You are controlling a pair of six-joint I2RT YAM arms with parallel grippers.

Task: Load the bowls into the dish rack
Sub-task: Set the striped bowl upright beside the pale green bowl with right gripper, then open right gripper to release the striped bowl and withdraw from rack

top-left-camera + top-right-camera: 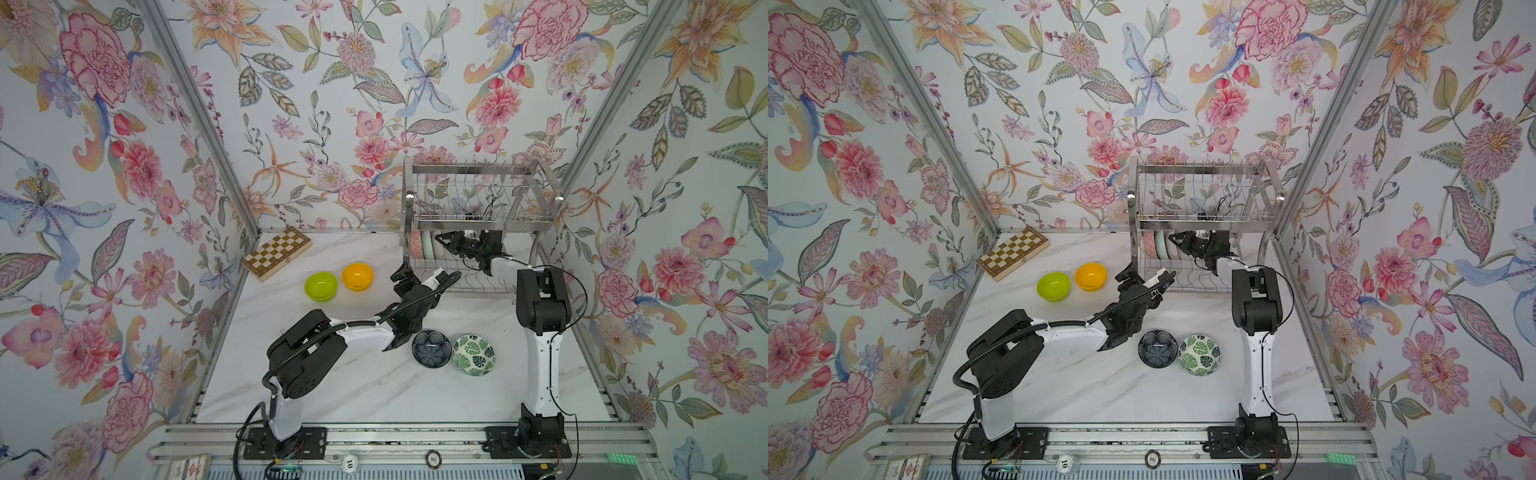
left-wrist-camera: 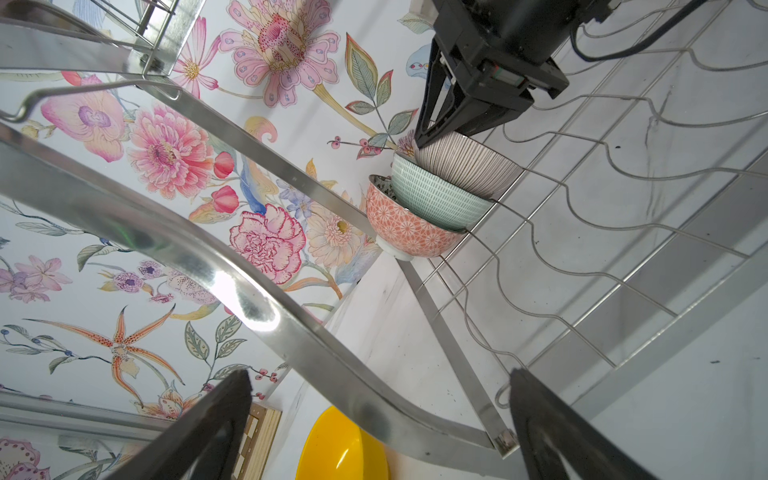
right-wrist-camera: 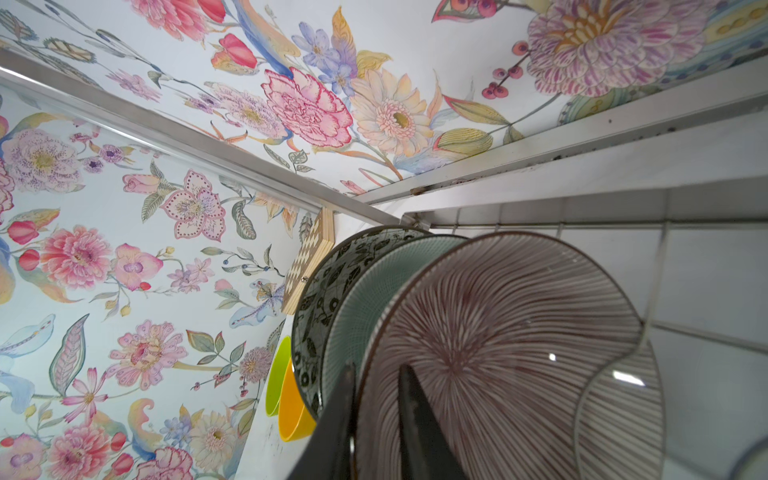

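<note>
— Well, where's the right gripper (image 3: 377, 374)?

— Inside the lower shelf of the dish rack (image 1: 478, 226), at the pink-striped bowl (image 3: 498, 332). One finger is inside the bowl and the other outside, with the rim between them. The gap is narrow. I can't tell whether they pinch the rim or sit just clear of it.

— And how does that bowl sit?

— On its edge in the wire slots, nested into the pale mint bowl (image 2: 436, 199). That one is nested into the black-and-white patterned bowl (image 3: 328, 291), which is coral outside. So three stand at the rack's left end.

— The left gripper (image 2: 379, 376)?

— Spread wide, with nothing in it, just beside the rack's front left leg. That leg's flat bar crosses between its fingers in the wrist view.

— The others?

— Four are on the table (image 1: 374, 386). The lime green bowl (image 1: 321, 286) and the orange-yellow bowl (image 1: 357, 276) sit side by side near the chessboard (image 1: 276, 252). The dark navy bowl (image 1: 431, 348) and the leaf-patterned bowl (image 1: 473, 354) sit rim to rim between the arms. That makes seven bowls, one rack and one chessboard.
</note>
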